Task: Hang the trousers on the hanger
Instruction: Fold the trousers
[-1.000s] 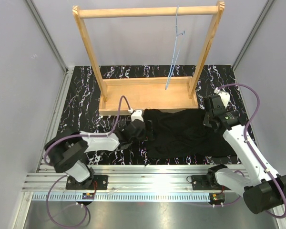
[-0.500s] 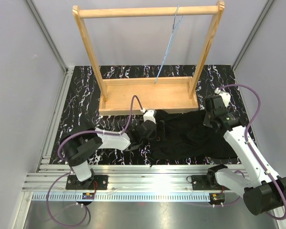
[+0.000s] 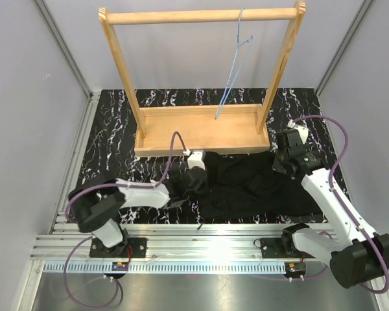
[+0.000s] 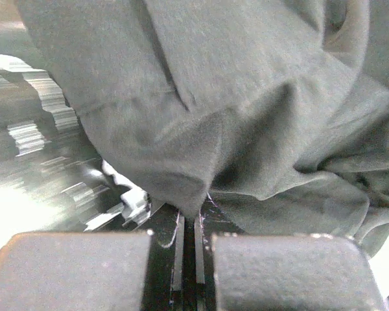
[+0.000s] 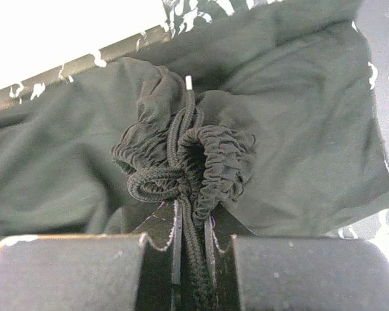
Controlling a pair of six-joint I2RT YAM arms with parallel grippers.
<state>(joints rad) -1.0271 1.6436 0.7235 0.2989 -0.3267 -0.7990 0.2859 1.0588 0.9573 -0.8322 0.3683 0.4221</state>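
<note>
The black trousers (image 3: 253,184) lie crumpled on the dark marbled table between my two arms. The light-blue hanger (image 3: 234,61) hangs from the wooden rack's top bar, far above and behind them. At the trousers' left edge, my left gripper (image 3: 198,181) is shut, and a fold of the cloth (image 4: 201,129) runs down into its closed jaws (image 4: 189,223). At the right end, my right gripper (image 3: 280,165) is shut on the bunched waistband (image 5: 214,155) and drawstring (image 5: 193,223).
The wooden rack (image 3: 201,133) stands just behind the trousers, its base tray close to both grippers and its uprights on either side. Grey walls close in the table on the left and right. An aluminium rail (image 3: 207,233) runs along the near edge.
My left gripper was open and has shut on the trousers' left edge after shifting along it. The hanger has been swinging on the bar. The right gripper has kept its hold.
</note>
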